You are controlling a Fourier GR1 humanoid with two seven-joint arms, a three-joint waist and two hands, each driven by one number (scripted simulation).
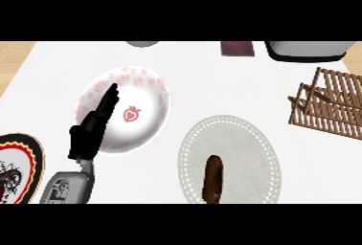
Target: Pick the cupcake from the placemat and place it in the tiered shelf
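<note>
On the placemat (244, 139), perhaps cupcake (213, 179), upright.

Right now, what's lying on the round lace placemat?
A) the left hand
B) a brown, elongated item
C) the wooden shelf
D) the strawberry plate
B: a brown elongated item lies on the placemat; the left hand is over the strawberry plate, and the wooden shelf sits apart at the right.

Left hand (93, 129) extends forward, fingers straight and together.
</note>
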